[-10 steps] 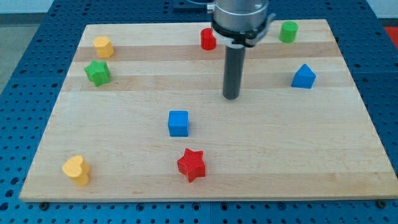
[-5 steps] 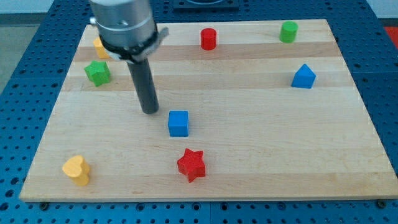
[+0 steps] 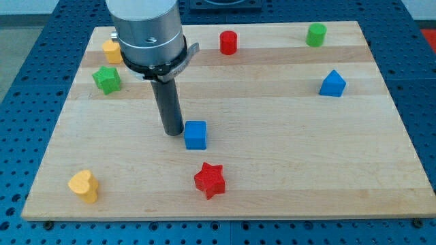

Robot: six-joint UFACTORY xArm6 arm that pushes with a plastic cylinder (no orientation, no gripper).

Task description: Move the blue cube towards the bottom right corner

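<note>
The blue cube [image 3: 195,134] sits on the wooden board [image 3: 286,156], a little left of centre. My tip [image 3: 173,131] stands just to the cube's left, close beside it, with little or no gap that I can make out. The dark rod rises from there to the grey arm body at the view's top left.
A red star [image 3: 210,180] lies just below the cube. A yellow heart [image 3: 84,186] sits at the bottom left. A green star [image 3: 107,79] and a yellow block [image 3: 112,50] are at the top left. A red cylinder [image 3: 228,42], a green cylinder [image 3: 315,34] and a blue house-shaped block [image 3: 332,83] sit along the top and right.
My tip has swept from the board's upper middle to the left, then down and right to the blue cube's left side. No block has moved.
</note>
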